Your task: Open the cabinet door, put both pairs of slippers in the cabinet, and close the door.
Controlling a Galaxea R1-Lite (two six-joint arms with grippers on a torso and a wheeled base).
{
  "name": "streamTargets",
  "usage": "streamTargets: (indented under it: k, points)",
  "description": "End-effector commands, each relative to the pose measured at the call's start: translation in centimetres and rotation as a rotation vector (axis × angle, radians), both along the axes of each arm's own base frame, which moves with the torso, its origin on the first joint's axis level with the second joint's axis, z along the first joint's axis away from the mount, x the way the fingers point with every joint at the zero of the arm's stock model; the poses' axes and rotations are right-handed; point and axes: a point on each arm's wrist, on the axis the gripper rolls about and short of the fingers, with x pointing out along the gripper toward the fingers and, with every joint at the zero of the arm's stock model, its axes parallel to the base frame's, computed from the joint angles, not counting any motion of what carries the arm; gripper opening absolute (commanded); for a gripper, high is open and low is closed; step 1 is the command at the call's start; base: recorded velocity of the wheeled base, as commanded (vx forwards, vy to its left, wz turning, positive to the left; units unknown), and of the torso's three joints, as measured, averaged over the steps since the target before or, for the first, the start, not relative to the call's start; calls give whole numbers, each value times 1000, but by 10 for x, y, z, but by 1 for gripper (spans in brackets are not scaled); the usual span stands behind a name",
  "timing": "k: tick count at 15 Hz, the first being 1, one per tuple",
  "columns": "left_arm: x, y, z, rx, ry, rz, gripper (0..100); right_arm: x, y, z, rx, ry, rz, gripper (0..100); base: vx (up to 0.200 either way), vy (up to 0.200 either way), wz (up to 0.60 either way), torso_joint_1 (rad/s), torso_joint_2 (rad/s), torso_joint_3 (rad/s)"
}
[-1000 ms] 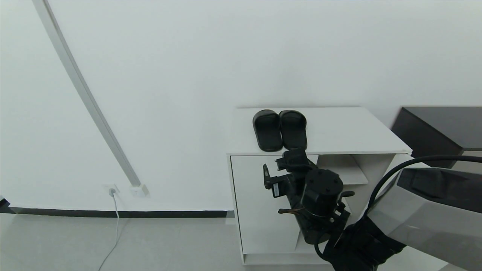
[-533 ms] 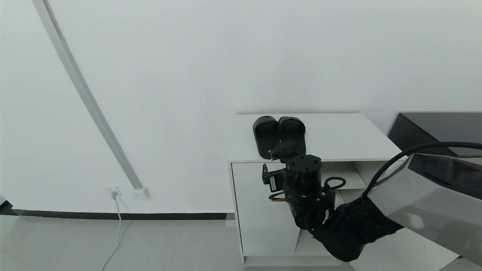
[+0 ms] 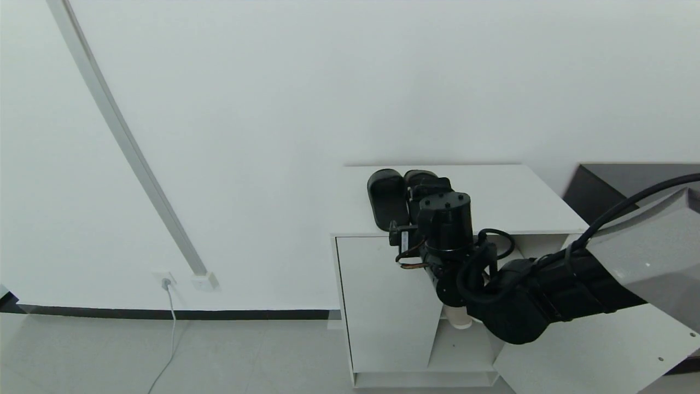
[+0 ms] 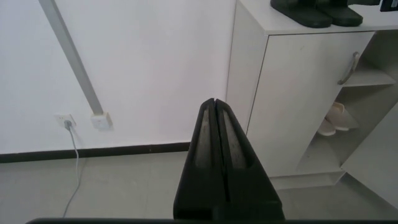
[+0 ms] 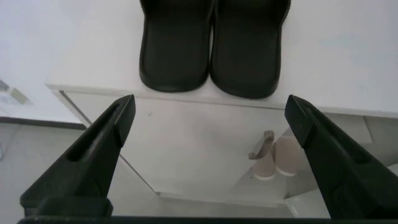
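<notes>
Right claw [image 5: 210, 102]: spread wide, nothing between its fingers, poised over the front edge of the white cabinet [image 3: 508, 197], just short of the near ends of the pair of black slippers [image 5: 177, 50].

Black slippers: side by side and touching, flat on the cabinet top, toward its left end and close to the front edge.

Directly below the claw: left door [image 3: 383, 306], shut, with a curved handle [image 5: 266, 146] at its inner edge.

Beside that: right door [image 3: 590, 355], swung open, right compartment exposed.

Inside the compartment: pair of pale slippers [image 4: 333, 118], resting on a lower shelf, under an upper shelf.

Left claw [image 4: 214, 106]: fingers pressed together, holding nothing, well apart from the cabinet, off to its left, above the grey floor [image 3: 219, 355].

Farther left, low on the white wall: wall socket [image 3: 163, 279] with a cable [image 3: 167, 339] hanging to the floor.
</notes>
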Motion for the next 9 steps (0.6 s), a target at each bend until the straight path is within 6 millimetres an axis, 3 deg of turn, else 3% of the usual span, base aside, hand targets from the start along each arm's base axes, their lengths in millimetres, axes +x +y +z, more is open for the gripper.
streamTargets:
  k: [1, 2, 9]
  points:
    - [0, 0, 0, -1, 1, 0, 0, 5, -2, -4, 3, -3, -10, 100, 0, 0, 0, 0, 0, 0]
    - [0, 0, 0, -1, 1, 0, 0, 9, -2, -6, 8, -10, -18, 100, 0, 0, 0, 0, 0, 0]
    - [0, 0, 0, -1, 1, 0, 0, 16, -5, -13, 5, -9, -22, 100, 200, 0, 0, 1, -1, 2]
